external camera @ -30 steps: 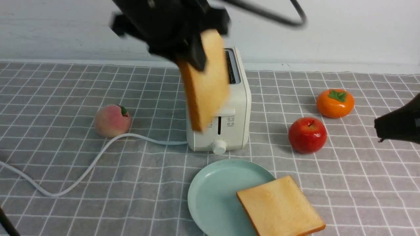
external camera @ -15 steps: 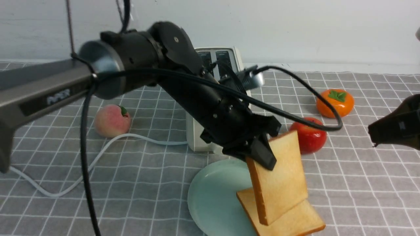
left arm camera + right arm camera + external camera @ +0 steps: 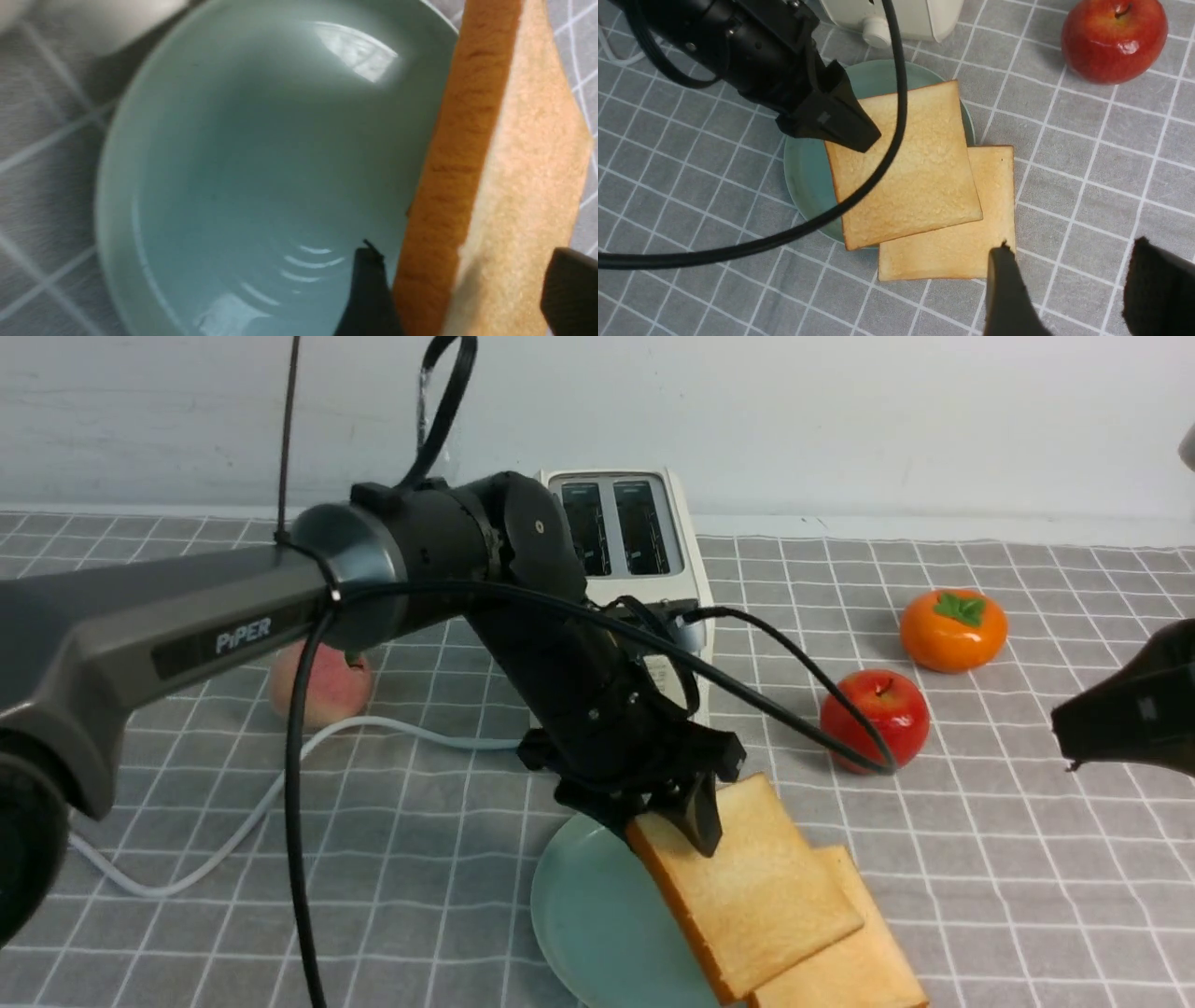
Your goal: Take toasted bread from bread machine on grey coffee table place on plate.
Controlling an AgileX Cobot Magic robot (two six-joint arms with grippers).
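The cream-white bread machine [image 3: 635, 551] stands at the back of the grey coffee table [image 3: 1027, 859] with both slots empty. One slice of toasted bread [image 3: 859, 961] lies half on the mint-green plate [image 3: 588, 915], half on the cloth. A second slice [image 3: 747, 887] leans across it and the plate. My left gripper [image 3: 667, 826] is open, its fingers straddling that upper slice's back-left corner [image 3: 490, 186] without pinching it. My right gripper [image 3: 1071, 252] is open and empty, above the cloth beside the lower slice's corner [image 3: 966, 233].
A red apple [image 3: 875, 719] and an orange persimmon [image 3: 953, 630] sit right of the toaster. A peach [image 3: 313, 686] lies to its left, partly behind my left arm. The white power cord [image 3: 233, 821] curves across the left of the cloth.
My left arm carried the second slice from in front of the toaster down onto the plate and the first slice. Its jaws have opened off it. My right gripper barely moved.
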